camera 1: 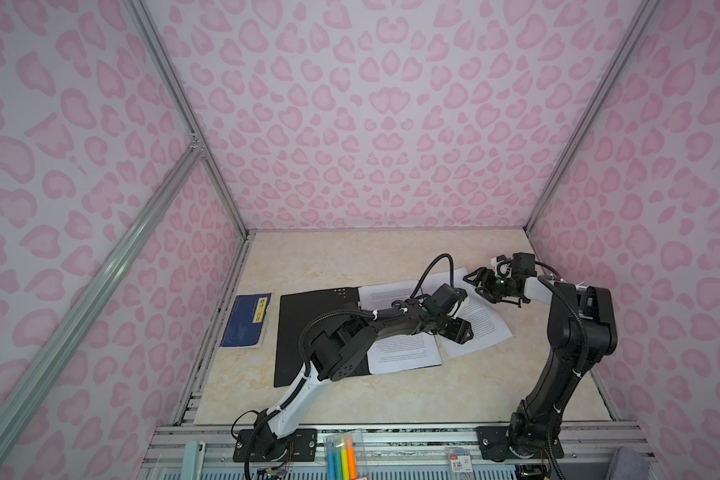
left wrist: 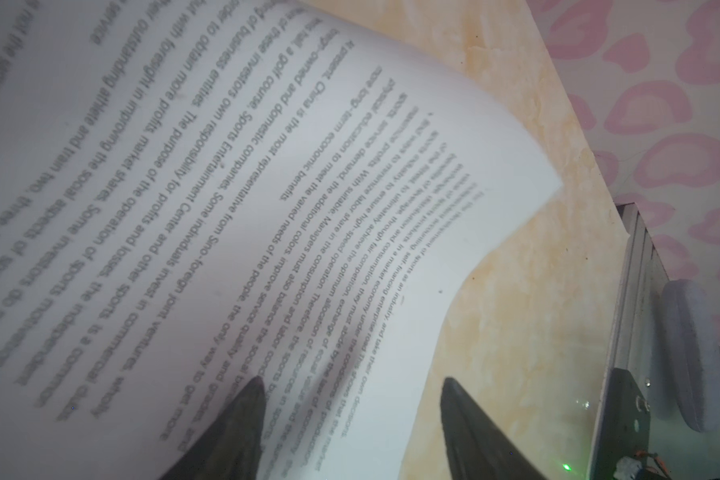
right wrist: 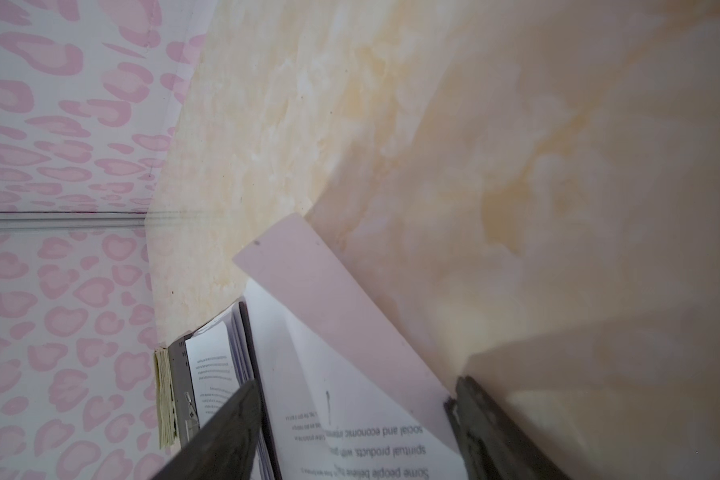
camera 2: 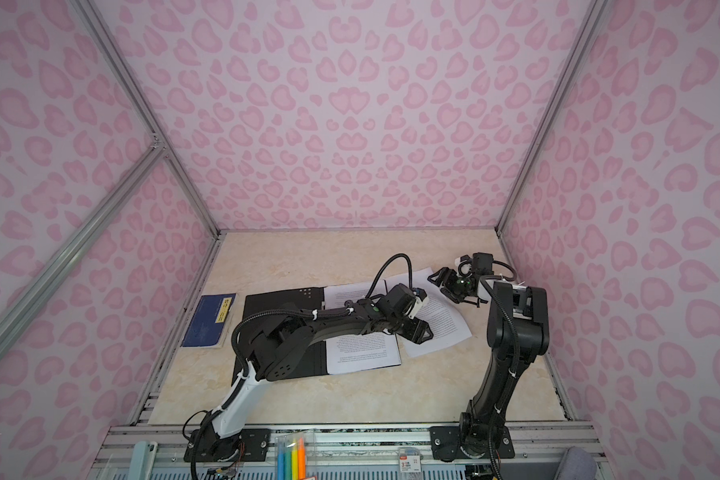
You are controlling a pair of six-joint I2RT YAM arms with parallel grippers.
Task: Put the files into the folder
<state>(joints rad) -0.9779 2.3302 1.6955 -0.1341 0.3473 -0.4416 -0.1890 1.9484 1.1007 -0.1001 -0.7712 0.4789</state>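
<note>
A thin, flat folder (camera 1: 312, 320) lies opened out on the cream, marble-patterned table (camera 1: 391, 395). Its matte black inside faces up and its spine runs from the near edge toward the far wall. On its right half rests a fairly squared stack of loose white paper sheets (camera 1: 408, 353), dense with black print, their long axis parallel to the spine. One more printed sheet (camera 1: 489, 328) overlaps the stack's right side and lies skewed, its near end swung rightward over bare table. Seen from the left wrist, this limp sheet (left wrist: 267, 187) bows upward in a soft curve. The left tool (camera 1: 463, 334) hangs low over it with its dark, tapered fingers (left wrist: 233, 428) spread wide, one above paper and one above table, pinching nothing. The right tool (camera 1: 474, 284) sits at the skewed sheet's far end, its fingers (right wrist: 225, 432) likewise spread, with a lifted paper corner between them. A dark blue booklet with a yellow label (camera 1: 246, 320) lies left of the folder.
</note>
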